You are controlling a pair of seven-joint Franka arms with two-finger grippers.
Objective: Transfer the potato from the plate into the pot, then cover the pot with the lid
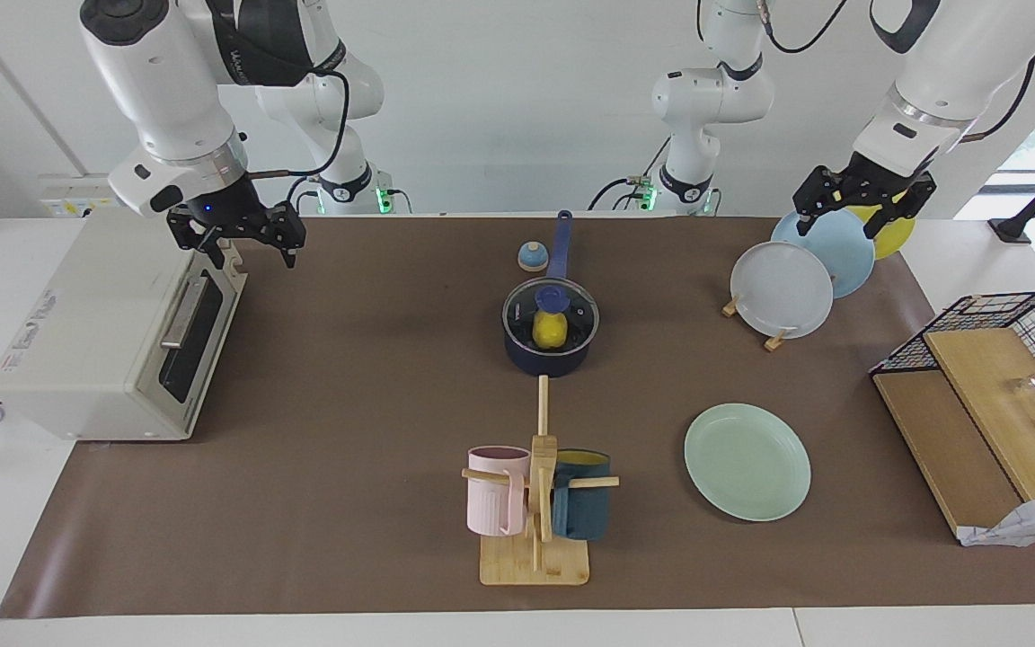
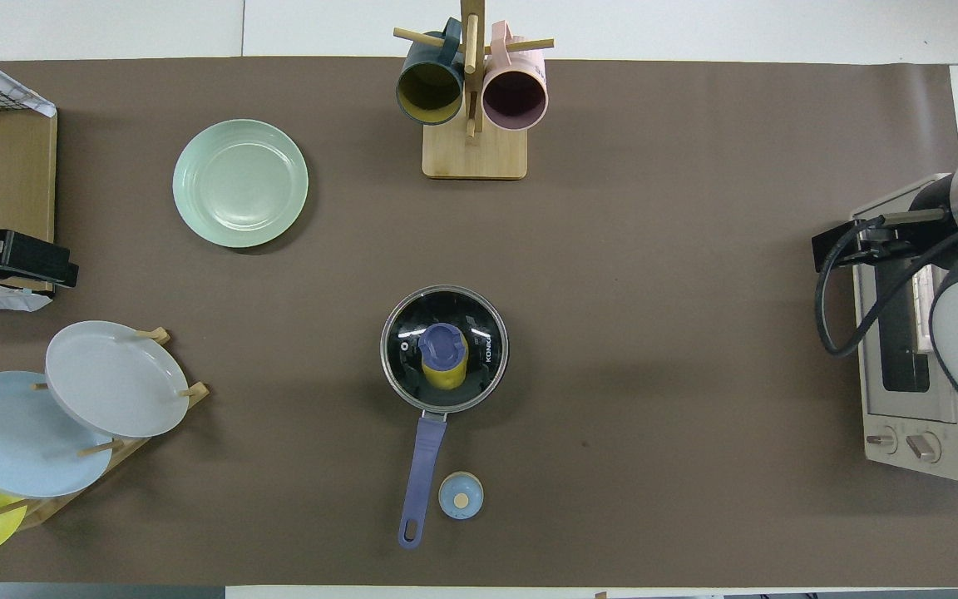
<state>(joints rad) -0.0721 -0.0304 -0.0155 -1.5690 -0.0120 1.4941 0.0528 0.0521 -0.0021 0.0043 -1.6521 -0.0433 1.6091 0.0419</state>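
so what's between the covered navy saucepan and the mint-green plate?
Nothing: between the navy saucepan and the round mint-green plate there is only bare brown mat, clearest in the overhead view.
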